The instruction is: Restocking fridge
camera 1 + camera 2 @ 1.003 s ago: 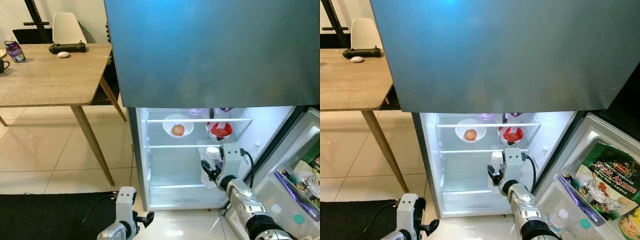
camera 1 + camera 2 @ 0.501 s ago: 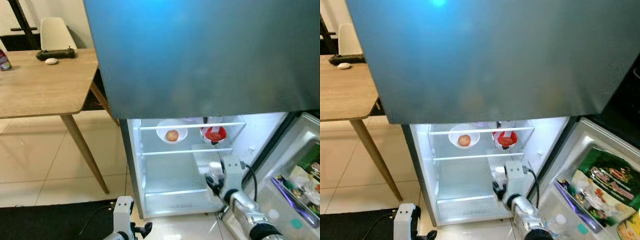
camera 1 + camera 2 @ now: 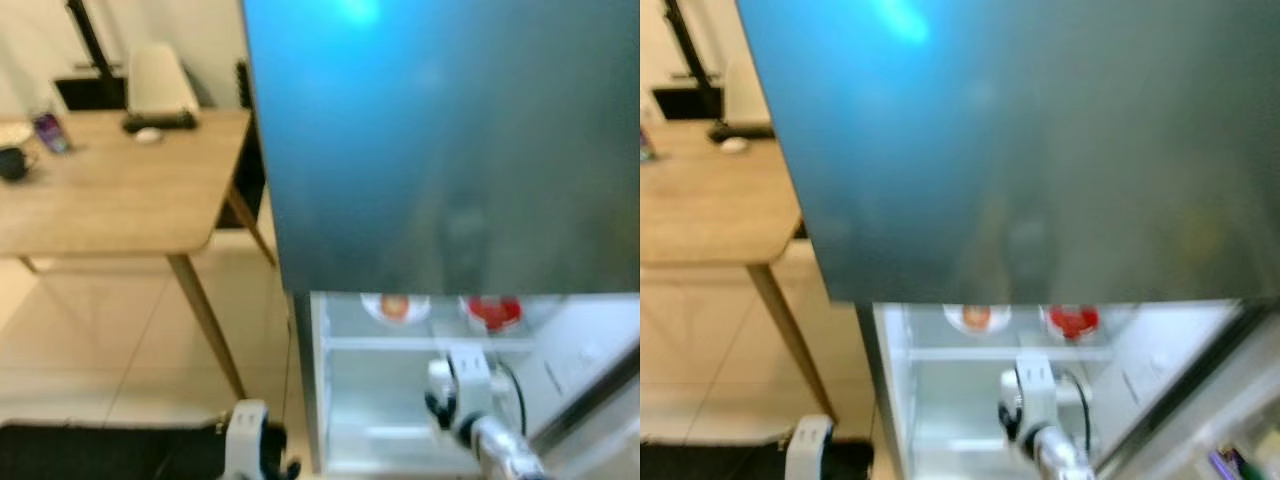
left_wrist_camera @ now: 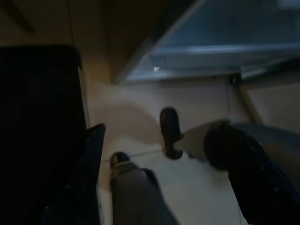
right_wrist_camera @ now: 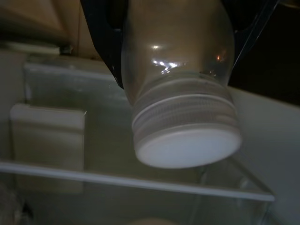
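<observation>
The right gripper (image 3: 440, 392) is reaching into the open fridge (image 3: 450, 150) under the glass shelf (image 3: 420, 343), its black fingers (image 5: 105, 42) clamped around a clear jar (image 5: 180, 70) with a white lid (image 5: 187, 147). Up on that shelf a bowl (image 3: 393, 305) with something orange and a red bowl (image 3: 492, 310) are sitting side by side. The left gripper (image 3: 262, 465) is hanging well above the floor near the table (image 3: 110, 190), and I cannot tell how its fingers are standing.
</observation>
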Controlling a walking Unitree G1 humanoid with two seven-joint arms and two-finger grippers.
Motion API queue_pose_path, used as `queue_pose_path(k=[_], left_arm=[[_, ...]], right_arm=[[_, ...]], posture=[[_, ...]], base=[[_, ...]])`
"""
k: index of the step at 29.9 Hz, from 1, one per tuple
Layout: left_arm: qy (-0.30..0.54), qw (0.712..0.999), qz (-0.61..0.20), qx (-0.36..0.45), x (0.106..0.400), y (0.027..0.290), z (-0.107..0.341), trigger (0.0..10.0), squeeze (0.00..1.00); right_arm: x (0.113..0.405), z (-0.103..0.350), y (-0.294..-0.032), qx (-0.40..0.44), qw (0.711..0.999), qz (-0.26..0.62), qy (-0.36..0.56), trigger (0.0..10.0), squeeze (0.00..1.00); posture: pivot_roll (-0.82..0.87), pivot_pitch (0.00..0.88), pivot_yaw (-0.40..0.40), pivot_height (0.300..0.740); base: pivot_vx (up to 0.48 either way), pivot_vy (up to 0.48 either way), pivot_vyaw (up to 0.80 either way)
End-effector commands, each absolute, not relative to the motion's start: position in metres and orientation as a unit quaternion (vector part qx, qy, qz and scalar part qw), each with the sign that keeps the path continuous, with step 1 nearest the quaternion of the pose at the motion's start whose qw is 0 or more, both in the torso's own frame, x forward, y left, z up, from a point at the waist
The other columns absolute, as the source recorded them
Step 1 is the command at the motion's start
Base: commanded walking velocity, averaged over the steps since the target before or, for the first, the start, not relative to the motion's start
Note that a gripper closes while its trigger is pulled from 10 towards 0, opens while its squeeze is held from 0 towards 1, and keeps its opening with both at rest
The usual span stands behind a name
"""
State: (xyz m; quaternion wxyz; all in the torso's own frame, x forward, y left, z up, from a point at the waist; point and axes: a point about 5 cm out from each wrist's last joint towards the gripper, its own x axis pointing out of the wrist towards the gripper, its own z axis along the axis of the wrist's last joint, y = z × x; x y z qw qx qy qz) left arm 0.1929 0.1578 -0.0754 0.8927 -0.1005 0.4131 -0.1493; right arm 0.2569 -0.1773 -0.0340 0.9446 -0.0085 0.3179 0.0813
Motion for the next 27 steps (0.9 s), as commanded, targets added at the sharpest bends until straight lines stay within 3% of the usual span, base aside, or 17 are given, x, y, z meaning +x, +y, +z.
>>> queue_pose_path(k=[1,10,18,27], left_arm=[[0.433,0.883,-0.153,-0.100,0.182,0.157,-0.081,10.0,0.00],[0.436,0.879,-0.171,-0.086,0.181,0.153,-0.082,10.0,0.00],[0.408,0.874,-0.262,-0.041,0.190,0.135,-0.074,10.0,0.00],[0.377,0.873,-0.308,-0.029,0.203,0.126,-0.065,10.0,0.00]], right_arm=[[0.256,-0.035,-0.175,-0.007,0.945,0.083,0.317,10.0,0.00],[0.257,-0.034,-0.177,-0.005,0.946,0.080,0.313,10.0,0.00],[0.265,-0.026,-0.181,-0.008,0.953,0.077,0.294,10.0,0.00],[0.274,-0.018,-0.179,-0.010,0.958,0.083,0.274,10.0,0.00]], posture=[[-0.06,0.000,-0.009,0.740],[-0.06,0.000,-0.012,0.740],[-0.06,0.000,-0.014,0.740],[-0.06,0.000,-0.015,0.740]], base=[[0.000,0.000,0.00],[0.000,-0.449,0.00],[0.000,0.000,0.00],[0.000,0.000,0.00]])
